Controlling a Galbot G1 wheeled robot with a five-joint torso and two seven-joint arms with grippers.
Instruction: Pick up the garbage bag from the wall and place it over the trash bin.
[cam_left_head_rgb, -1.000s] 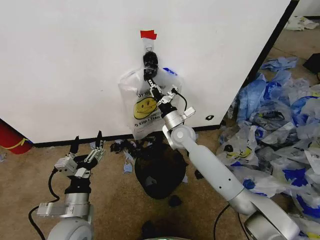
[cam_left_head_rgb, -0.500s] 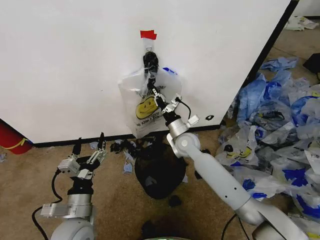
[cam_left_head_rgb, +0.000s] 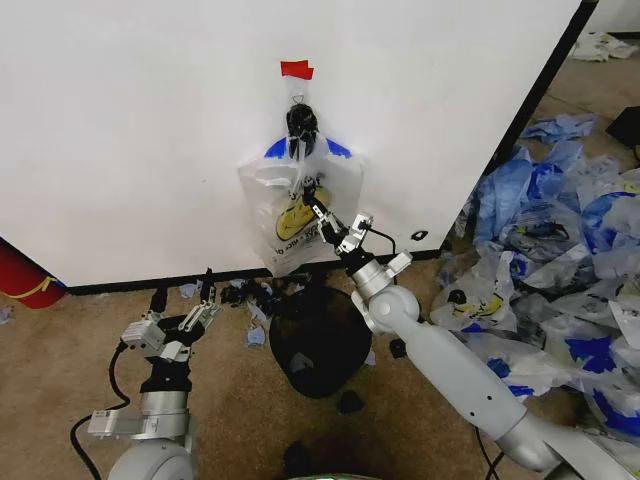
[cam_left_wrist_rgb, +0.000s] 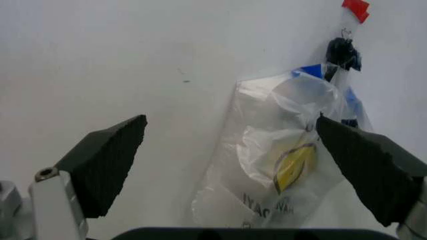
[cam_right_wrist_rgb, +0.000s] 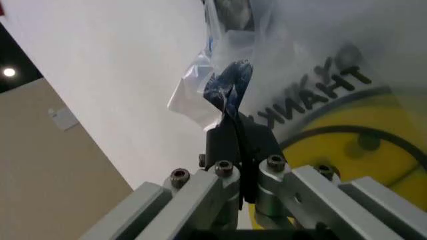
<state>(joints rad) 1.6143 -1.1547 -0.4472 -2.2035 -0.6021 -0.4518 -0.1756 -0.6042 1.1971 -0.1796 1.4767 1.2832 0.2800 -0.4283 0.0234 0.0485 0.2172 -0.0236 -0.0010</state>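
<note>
The garbage bag (cam_left_head_rgb: 292, 215), thin see-through plastic with a yellow smiley face, dark lettering and blue patches, hangs on the white wall from a black clip under red tape. My right gripper (cam_left_head_rgb: 312, 204) is shut on the bag's front, its fingers (cam_right_wrist_rgb: 237, 145) pinching a fold of blue-printed plastic. The bag (cam_left_wrist_rgb: 283, 165) also faces the left wrist camera, and the bag's lettering (cam_right_wrist_rgb: 327, 85) is close up in the right wrist view. The black trash bin (cam_left_head_rgb: 318, 340) stands on the floor right below the bag. My left gripper (cam_left_head_rgb: 182, 305) is open, low at the left, away from both.
Small black and blue scraps (cam_left_head_rgb: 250, 295) lie at the wall's foot around the bin. A big heap of blue and whitish bags (cam_left_head_rgb: 570, 260) covers the floor at the right. A red object (cam_left_head_rgb: 22, 275) sits at the far left. Bare brown floor lies in front of the bin.
My right gripper has drawn down and away from the clip with the bag's front pinched, stretching the plastic and showing blue patches at its top. The left arm has shifted slightly.
</note>
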